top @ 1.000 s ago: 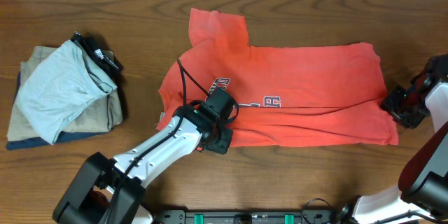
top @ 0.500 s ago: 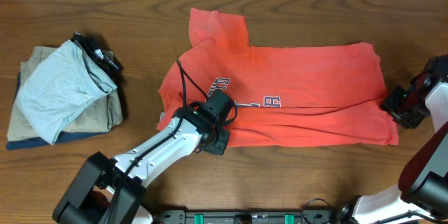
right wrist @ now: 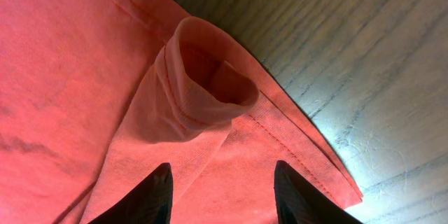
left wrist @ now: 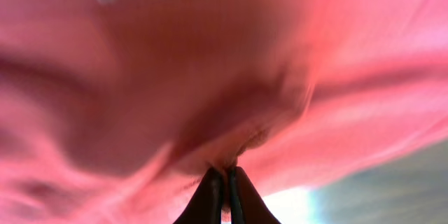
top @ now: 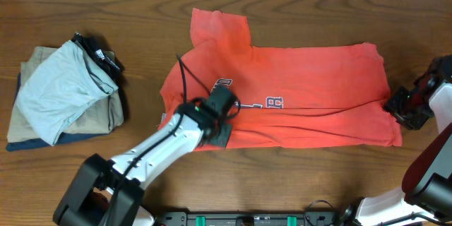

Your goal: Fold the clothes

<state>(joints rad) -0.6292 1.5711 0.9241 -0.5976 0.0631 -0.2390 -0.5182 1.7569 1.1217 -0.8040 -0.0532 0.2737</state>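
Observation:
The coral-red T-shirt [top: 304,92] lies on the table folded lengthwise, with part of its dark-and-white lettering showing near the middle and one sleeve sticking up at the back left. My left gripper [top: 221,128] is shut on the shirt's front edge; in the left wrist view [left wrist: 225,180] red cloth is pinched between the closed fingers and fills the frame. My right gripper [top: 404,107] is open at the shirt's right end; in the right wrist view [right wrist: 220,189] its fingers straddle the red cloth [right wrist: 105,56] just below a rolled sleeve opening.
A stack of folded garments [top: 63,95], light grey over tan and navy, sits at the left of the wooden table [top: 318,7]. Bare wood [right wrist: 364,63] shows beside the shirt's corner.
My left gripper has shifted slightly up and back with the shirt's front edge in it. The right arm has not moved.

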